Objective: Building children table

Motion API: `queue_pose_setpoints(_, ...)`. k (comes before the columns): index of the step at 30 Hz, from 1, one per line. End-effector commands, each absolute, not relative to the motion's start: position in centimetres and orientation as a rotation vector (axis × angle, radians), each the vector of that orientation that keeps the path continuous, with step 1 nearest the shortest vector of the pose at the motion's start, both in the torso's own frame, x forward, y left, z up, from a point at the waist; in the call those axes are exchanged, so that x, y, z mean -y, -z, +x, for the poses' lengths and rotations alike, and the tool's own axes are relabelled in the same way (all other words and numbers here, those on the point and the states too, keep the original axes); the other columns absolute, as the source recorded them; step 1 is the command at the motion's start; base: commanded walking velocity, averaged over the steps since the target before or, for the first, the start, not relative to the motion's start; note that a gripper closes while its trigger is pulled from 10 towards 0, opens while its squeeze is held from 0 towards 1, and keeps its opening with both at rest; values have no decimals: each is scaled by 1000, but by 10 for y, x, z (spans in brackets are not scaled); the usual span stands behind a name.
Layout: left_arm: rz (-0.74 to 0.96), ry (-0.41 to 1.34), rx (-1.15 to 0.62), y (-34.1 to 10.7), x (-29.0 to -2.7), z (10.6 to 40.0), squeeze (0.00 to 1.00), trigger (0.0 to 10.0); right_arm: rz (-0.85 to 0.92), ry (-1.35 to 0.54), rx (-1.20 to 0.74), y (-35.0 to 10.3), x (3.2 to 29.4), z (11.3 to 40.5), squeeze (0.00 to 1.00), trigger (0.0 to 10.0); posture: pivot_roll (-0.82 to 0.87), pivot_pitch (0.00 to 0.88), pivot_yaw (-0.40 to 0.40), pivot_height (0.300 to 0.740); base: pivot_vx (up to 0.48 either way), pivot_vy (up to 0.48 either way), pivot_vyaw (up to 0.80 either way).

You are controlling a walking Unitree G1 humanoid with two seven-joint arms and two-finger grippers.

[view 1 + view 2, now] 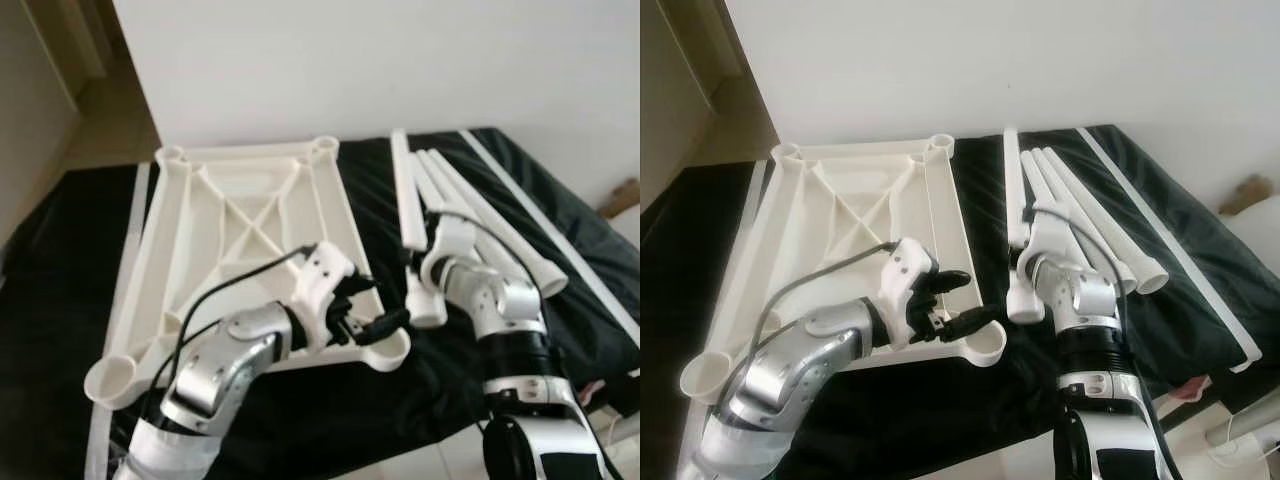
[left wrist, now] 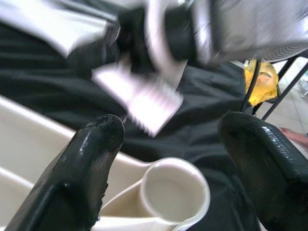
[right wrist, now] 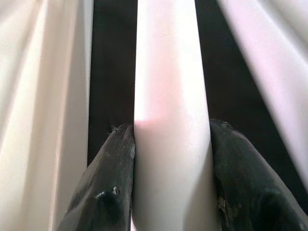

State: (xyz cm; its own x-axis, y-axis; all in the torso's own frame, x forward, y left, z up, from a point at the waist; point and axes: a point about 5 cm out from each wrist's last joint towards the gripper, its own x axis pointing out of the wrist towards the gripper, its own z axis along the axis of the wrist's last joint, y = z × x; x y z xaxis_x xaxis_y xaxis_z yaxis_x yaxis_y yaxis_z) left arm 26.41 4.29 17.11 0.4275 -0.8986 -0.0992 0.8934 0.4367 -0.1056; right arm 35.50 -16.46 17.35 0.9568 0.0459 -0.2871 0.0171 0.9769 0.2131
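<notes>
Tabletop (image 1: pixel 240 230) lies underside-up; right gripper (image 3: pixel 171 159) clamps one leg (image 3: pixel 168 96) near its end, so it may tilt and miss the corner socket (image 2: pixel 175 192) between the left gripper's (image 2: pixel 168 144) spread fingers (image 2: pixel 91 159).

My head cameras look down on the upturned table top (image 1: pixel 240 230) and legs (image 1: pixel 1070 205), while each wrist camera peers close along its own fingers (image 2: pixel 86 168).

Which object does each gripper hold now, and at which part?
The right gripper clamps a white table leg around its shaft, near its wide end. The left gripper is open above the tabletop's corner socket, holding nothing.
</notes>
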Motion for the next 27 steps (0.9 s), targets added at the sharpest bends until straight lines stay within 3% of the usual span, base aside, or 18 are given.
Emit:
queue_pose_setpoints(1, -60, 1059, -139, -175, -45, 276, 0, 10000, 255, -16, -131, -200, 173, 355, 0, 10000, -43, 15, -24, 740, 0, 0, 0)
queue_pose_setpoints(4, -69, 951, -84, -183, -45, 298, 0, 10000, 220, -29, 31, -218, 178, 351, 0, 10000, -47, 17, -23, 740, 0, 0, 0)
queue_pose_setpoints(6, -43, 916, -64, -185, -45, 304, 0, 10000, 211, -42, 52, -220, 178, 349, 0, 10000, -47, 17, -23, 740, 0, 0, 0)
queue_pose_setpoints(7, 9, 802, -56, -186, -44, 319, 0, 10000, 235, -101, 85, -222, 173, 346, 0, 10000, -48, 16, -19, 740, 0, 0, 0)
queue_pose_setpoints(11, 13, 743, -69, -188, -41, 329, 0, 10000, 272, -140, 115, -223, 170, 342, 0, 10000, -53, 15, -15, 740, 0, 0, 0)
queue_pose_setpoints(16, -147, 612, -130, -200, -50, 357, 0, 10000, 264, -224, 152, -217, 162, 330, 0, 10000, -74, 11, 3, 740, 0, 0, 0)
queue_pose_setpoints(27, -140, 532, -40, -226, -59, 383, 0, 10000, 227, -382, 175, -207, 143, 311, 0, 10000, -67, 0, 6, 740, 0, 0, 0)
